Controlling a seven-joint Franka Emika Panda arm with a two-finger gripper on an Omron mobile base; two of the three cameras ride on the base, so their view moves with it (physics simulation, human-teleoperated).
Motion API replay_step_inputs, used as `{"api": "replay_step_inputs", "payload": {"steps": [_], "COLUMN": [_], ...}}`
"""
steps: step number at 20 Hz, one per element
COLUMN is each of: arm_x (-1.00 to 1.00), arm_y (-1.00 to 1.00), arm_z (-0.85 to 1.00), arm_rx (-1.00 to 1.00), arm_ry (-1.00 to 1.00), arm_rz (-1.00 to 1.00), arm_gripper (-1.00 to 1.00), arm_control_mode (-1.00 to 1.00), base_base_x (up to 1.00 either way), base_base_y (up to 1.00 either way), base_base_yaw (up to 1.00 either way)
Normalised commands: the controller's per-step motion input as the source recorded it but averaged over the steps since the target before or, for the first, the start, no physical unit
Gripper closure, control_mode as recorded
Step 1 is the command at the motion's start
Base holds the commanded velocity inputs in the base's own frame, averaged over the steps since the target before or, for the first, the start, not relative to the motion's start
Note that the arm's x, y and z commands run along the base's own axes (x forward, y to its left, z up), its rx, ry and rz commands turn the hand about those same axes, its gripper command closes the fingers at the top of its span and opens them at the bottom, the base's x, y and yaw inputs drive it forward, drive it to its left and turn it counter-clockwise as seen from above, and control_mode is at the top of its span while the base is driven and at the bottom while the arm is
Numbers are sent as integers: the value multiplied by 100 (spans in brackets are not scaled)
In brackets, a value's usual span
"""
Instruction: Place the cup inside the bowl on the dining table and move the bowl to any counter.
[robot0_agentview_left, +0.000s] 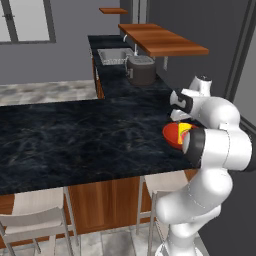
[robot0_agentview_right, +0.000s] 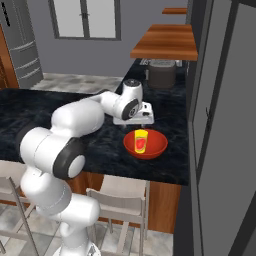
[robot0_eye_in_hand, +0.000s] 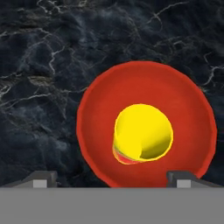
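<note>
Cup (robot0_eye_in_hand: 143, 139) upright inside bowl (robot0_eye_in_hand: 183, 103) | fingers (robot0_eye_in_hand: 41, 178) spread wide above, holding nothing | dining table (robot0_agentview_left: 75, 140)

Long black marble-veined counter (robot0_agentview_left: 75, 140) on reddish wood base. Directly on it: shallow wide red bowl (robot0_agentview_right: 152, 147), near the right-hand end, close to the front edge. Small yellow cup (robot0_agentview_right: 142, 137) stands upright inside the bowl, roughly centred, red mark on its side.
</note>
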Motion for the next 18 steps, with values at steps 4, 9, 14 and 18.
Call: {"api": "replay_step_inputs", "payload": {"steps": [4,9,14,18], "arm_x": [-23,-16,-9,-2], "arm_y": [31,43,41,33], "arm_z": [1,0,0,0], "arm_rx": [0,0,-3,-9], "arm_ry": [0,0,0,0], "arm_rz": [0,0,0,-1], "arm_gripper": [-100,-100,-100,-100], "arm_control_mode": [-100,-100,-100,-100], "base_base_x": [0,0,0,0], "base_base_y": [0,0,0,0], "base_base_yaw": [0,0,0,0]}}
